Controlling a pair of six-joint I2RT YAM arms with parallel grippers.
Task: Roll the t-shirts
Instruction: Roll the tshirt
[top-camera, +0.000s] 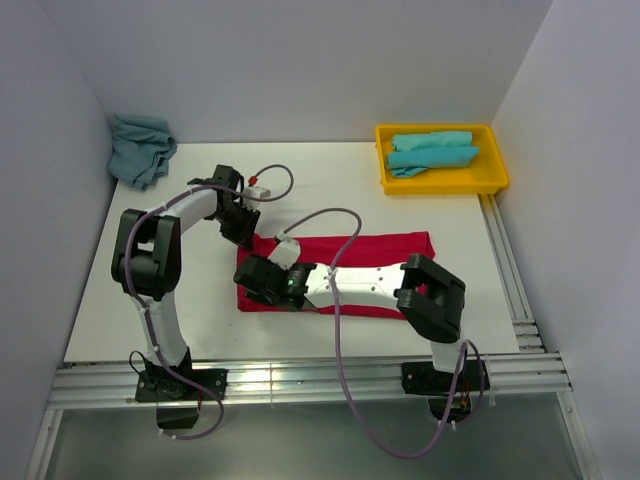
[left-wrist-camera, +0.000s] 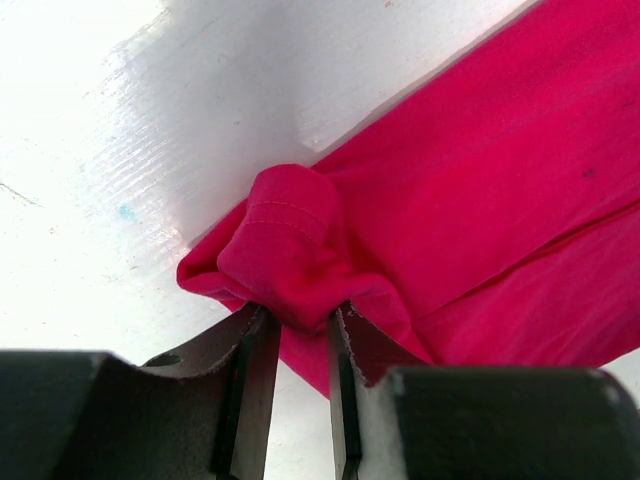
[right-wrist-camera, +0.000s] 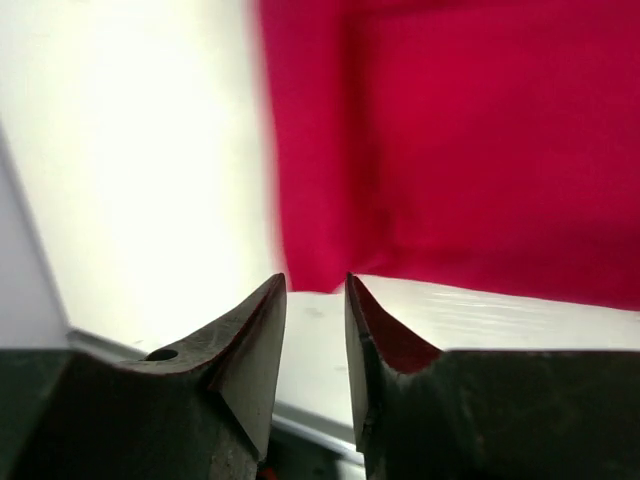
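Observation:
The red t-shirt (top-camera: 385, 247) lies folded into a long strip across the middle of the table. My left gripper (top-camera: 243, 232) is at the strip's far left corner, shut on a bunched-up fold of the red t-shirt (left-wrist-camera: 290, 245); the fabric is pinched between the left gripper's (left-wrist-camera: 297, 315) fingertips. At the near left corner, my right gripper (top-camera: 250, 280) is low over the table. In the right wrist view the right gripper (right-wrist-camera: 315, 285) stands open with nothing between its fingers, and the red t-shirt (right-wrist-camera: 460, 140) lies just beyond them.
A yellow tray (top-camera: 495, 178) at the back right holds rolled turquoise t-shirts (top-camera: 430, 150). Another turquoise t-shirt (top-camera: 140, 148) lies crumpled in the back left corner. The right arm stretches across the red strip. White walls enclose the table on three sides.

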